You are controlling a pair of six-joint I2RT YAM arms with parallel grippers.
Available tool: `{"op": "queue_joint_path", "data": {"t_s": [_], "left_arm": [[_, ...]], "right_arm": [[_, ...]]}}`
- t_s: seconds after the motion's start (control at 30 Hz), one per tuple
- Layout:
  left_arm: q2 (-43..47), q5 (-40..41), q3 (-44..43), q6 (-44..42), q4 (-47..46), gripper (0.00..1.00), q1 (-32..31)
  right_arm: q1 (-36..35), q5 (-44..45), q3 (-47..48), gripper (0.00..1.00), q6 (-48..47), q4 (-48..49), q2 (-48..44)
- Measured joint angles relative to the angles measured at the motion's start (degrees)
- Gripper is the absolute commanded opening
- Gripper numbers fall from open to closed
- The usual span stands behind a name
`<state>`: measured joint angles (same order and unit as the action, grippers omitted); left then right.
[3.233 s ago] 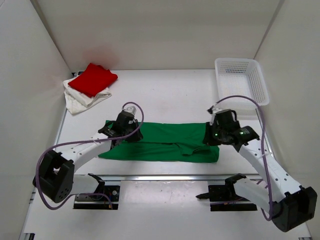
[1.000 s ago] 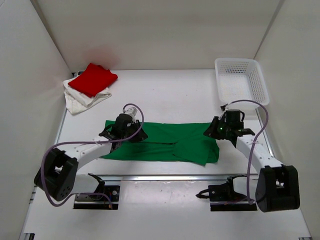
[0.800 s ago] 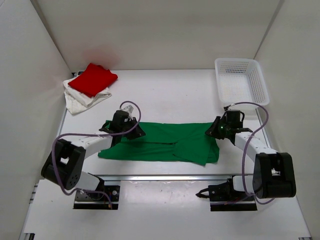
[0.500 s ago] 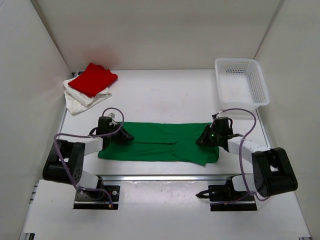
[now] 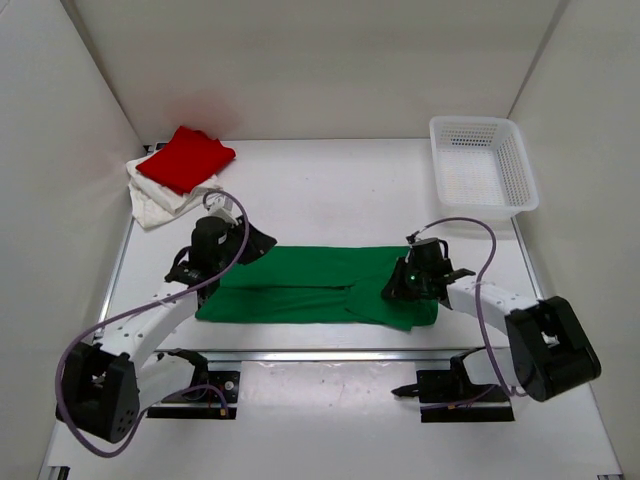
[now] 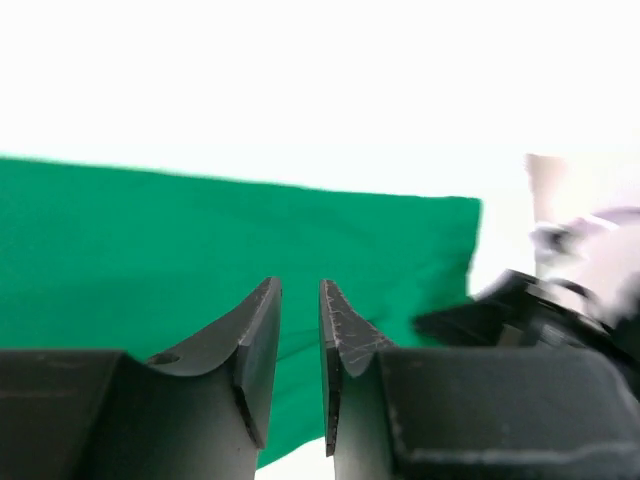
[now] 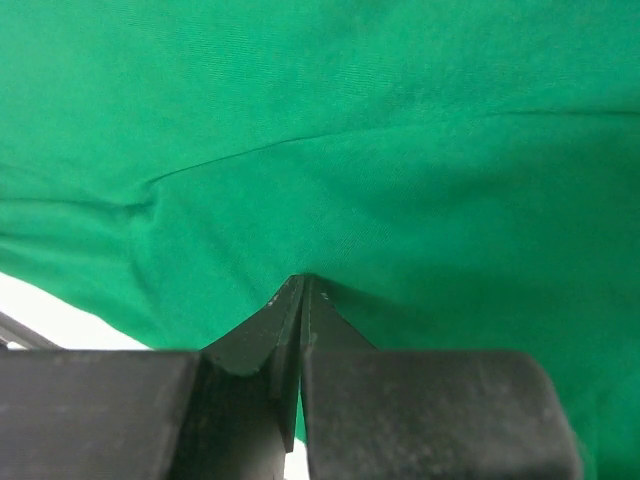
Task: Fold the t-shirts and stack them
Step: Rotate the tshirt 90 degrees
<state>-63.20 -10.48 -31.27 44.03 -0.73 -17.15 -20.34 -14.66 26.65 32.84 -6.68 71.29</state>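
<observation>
On the green t-shirt [image 5: 300, 275], right end effector [image 7: 302, 285] together; left end effector [image 6: 299, 288] slightly apart.

Lab test booth — plain white walls [image 5: 320, 70], table-bolted arms [image 5: 150, 315]

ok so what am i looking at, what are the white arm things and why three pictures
Two robot arms, bolted at the near edge of a table. The wide picture is from a camera above and behind them; the other two are from a camera on each wrist, looking forward from it. A green t-shirt lies stretched out in front. At far left a red t-shirt sits on an off-white t-shirt; far right stands a white basket. The left gripper, near the green shirt's left end, is slightly open and holds nothing. The right gripper is shut, pressed against the green cloth.
</observation>
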Motion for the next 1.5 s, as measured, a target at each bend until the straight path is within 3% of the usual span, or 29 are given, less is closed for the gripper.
{"op": "queue_joint_path", "data": {"t_s": [0.13,0.23,0.33,0.47,0.53,0.6,0.7,0.83,0.93,1.03,1.13,1.43,1.47,1.5], "left_arm": [[1.5,0.1,-3.2,-2.5,-0.3,0.33,-2.8],[0.2,-0.1,-3.2,-3.7,2.2,0.33,-2.8],[0.1,-0.9,-3.2,-4.7,5.2,0.34,-2.1],[1.3,-2.1,-4.1,-6.1,9.0,0.34,0.4],[1.8,-2.1,-4.9,-7.1,10.8,0.35,0.9],[2.6,-2.3,-5.0,-7.8,11.8,0.34,0.9],[3.4,-3.5,-4.7,-8.6,13.0,0.26,1.2],[4.0,-4.4,-2.3,-9.3,14.1,0.23,1.9],[6.3,-4.9,0.7,-9.3,15.4,0.24,3.1],[7.5,-5.0,1.0,-9.4,16.4,0.25,3.8],[7.6,-5.0,1.0,-9.5,16.6,0.26,3.2],[9.3,-4.9,1.0,-9.6,17.1,0.27,2.4],[9.3,-4.9,1.0,-9.6,17.1,0.27,2.4],[9.3,-4.7,1.0,-9.6,17.1,0.27,2.3]], "right_arm": [[0.7,-4.0,4.3,0.0,0.9,2.0,9.5],[1.3,-7.0,17.6,0.0,-0.1,-0.2,22.6],[1.5,-8.5,42.0,0.02,-2.6,-6.2,41.3],[1.6,-6.5,83.9,0.2,-7.3,-17.8,65.7],[1.3,-2.4,101.6,0.27,-10.3,-27.2,72.9],[0.8,0.4,111.6,0.29,-13.1,-33.0,74.4],[-1.7,3.9,100.4,0.4,-16.0,-34.9,60.7],[-9.5,3.0,63.7,0.39,-15.2,-23.2,31.3],[-16.0,-2.0,44.1,0.41,-10.7,-11.2,20.9],[-19.4,-4.1,34.1,0.42,-5.4,-3.5,23.2],[-22.1,-4.1,30.9,0.42,-0.5,1.7,30.3],[-24.7,-5.3,34.7,0.45,10.3,16.7,40.3],[-24.7,-5.7,36.3,0.42,11.0,17.5,41.8],[-24.7,-5.9,38.1,0.3,11.7,18.4,43.6]]}}
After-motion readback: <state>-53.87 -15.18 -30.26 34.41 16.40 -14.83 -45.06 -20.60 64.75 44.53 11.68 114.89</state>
